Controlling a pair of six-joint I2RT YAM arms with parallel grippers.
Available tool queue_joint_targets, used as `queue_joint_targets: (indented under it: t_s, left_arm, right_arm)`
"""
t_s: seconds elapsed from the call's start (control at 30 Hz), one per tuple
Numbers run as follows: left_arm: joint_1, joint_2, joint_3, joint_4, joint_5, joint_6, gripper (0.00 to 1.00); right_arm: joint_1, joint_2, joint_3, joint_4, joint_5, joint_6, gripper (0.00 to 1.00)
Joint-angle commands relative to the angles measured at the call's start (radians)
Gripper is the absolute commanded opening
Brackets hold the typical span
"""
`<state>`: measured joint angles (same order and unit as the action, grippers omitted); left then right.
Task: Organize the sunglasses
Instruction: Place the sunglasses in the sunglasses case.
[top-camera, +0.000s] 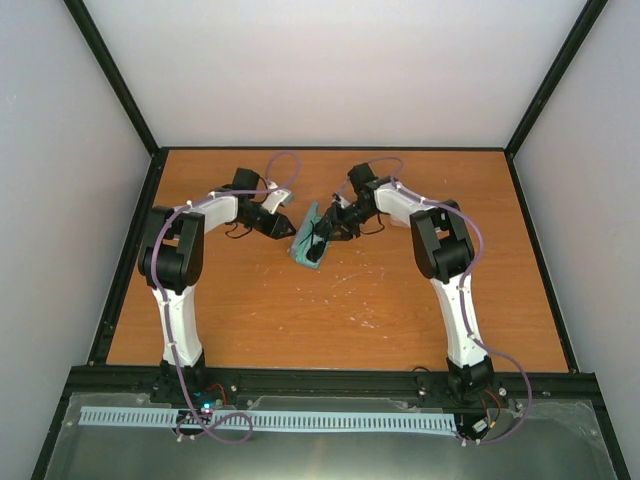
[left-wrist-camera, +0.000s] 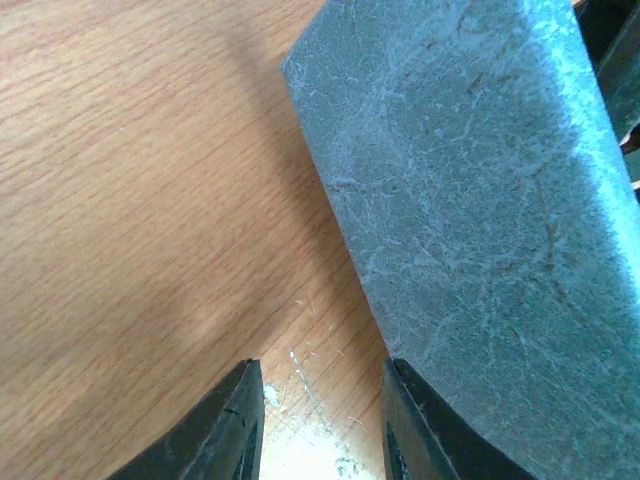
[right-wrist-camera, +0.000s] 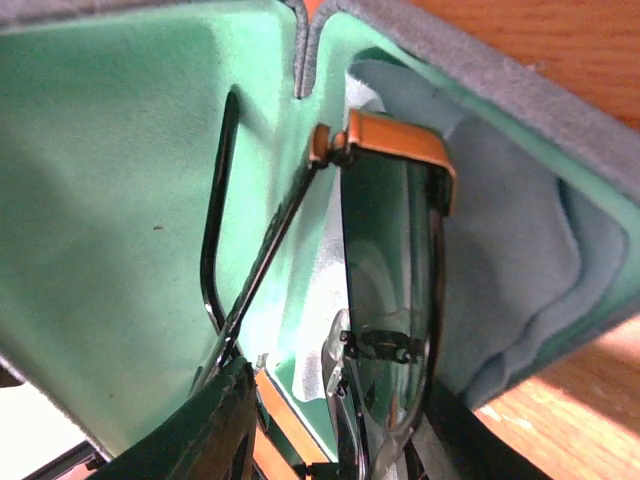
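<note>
We see black-framed sunglasses (right-wrist-camera: 390, 250), dark lenses, inside open blue-grey case (right-wrist-camera: 120, 180), partly over light-blue cloth (right-wrist-camera: 520, 260). Right gripper (right-wrist-camera: 335, 400) released, jaws parted either side of sunglasses. Left gripper (left-wrist-camera: 322, 375) loose, empty, one finger just beside case shell. Case on wooden table (left-wrist-camera: 130, 200).

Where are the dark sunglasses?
In the right wrist view, the sunglasses lie inside the open case, beside the blue cloth, just ahead of the right gripper.
</note>
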<state>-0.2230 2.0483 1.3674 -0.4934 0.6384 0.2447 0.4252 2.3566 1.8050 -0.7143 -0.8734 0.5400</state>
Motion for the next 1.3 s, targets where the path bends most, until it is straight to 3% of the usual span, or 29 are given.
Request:
queue_joint_targets:
  t_s: [0.0, 0.17, 0.3, 0.83, 1.27]
  left_arm:
    - [-0.010, -0.022, 0.002, 0.020, 0.019, -0.008, 0.33]
    - [-0.010, -0.020, 0.001, 0.024, 0.021, -0.009, 0.33]
    - [-0.010, -0.019, 0.002, 0.028, 0.020, -0.009, 0.33]
    - [-0.012, -0.027, -0.014, 0.037, 0.020, -0.010, 0.32]
    - [-0.015, -0.029, -0.008, 0.039, 0.026, -0.012, 0.32]
  right_arm:
    - [-0.020, -0.064, 0.021, -0.040, 0.027, -0.014, 0.37]
    - [-0.026, -0.070, 0.032, -0.083, 0.037, -0.036, 0.35]
    - [-0.027, -0.078, 0.018, -0.086, 0.039, -0.037, 0.19]
    - [0.011, -0.051, -0.057, -0.066, 0.060, -0.039, 0.16]
    - [0.012, -0.013, -0.031, -0.046, 0.094, -0.023, 0.19]
